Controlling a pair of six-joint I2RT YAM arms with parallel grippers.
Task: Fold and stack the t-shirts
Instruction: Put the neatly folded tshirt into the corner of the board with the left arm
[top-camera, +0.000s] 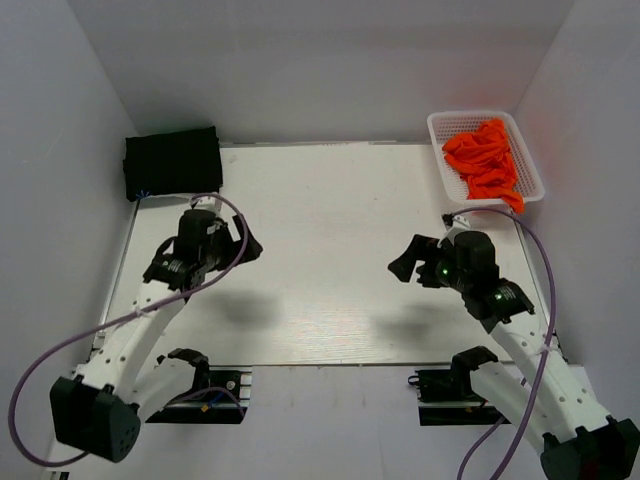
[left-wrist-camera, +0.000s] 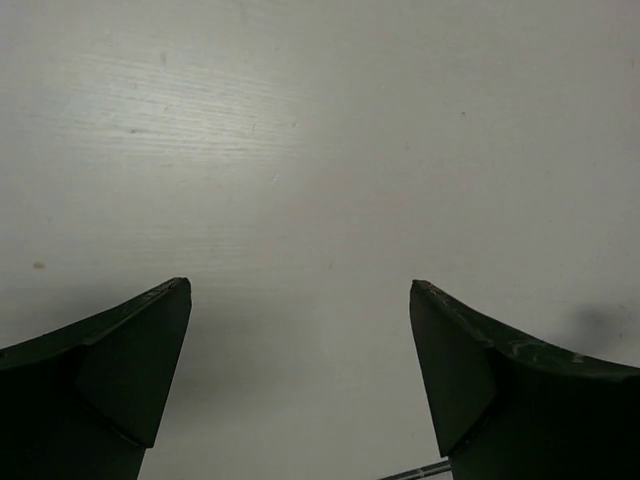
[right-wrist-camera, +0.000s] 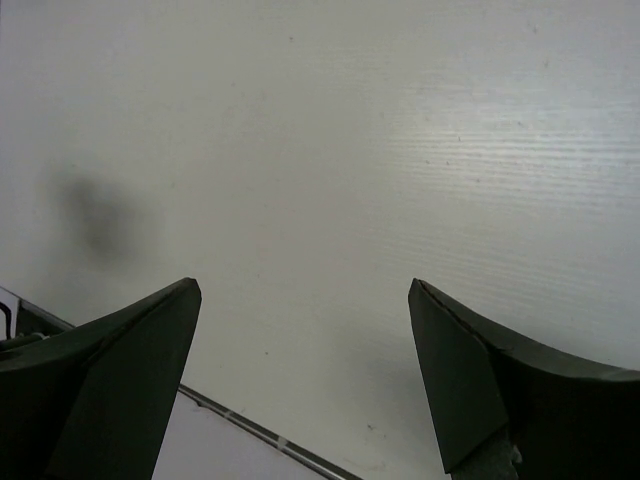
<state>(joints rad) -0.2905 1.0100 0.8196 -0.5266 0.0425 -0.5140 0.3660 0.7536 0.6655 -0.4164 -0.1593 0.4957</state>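
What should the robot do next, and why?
Probably move the right gripper toward the basket to pick one of the orange t-shirts. Both it and the left gripper hang open and empty over the table. The black t-shirt looks folded at the far left corner, while the orange ones lie crumpled.

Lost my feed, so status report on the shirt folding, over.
Left end effector open, empty. Right end effector open, empty. Folded black cloth shirt far-left corner; crumpled orange cloth shirts in white plastic basket. No obstruction seen.
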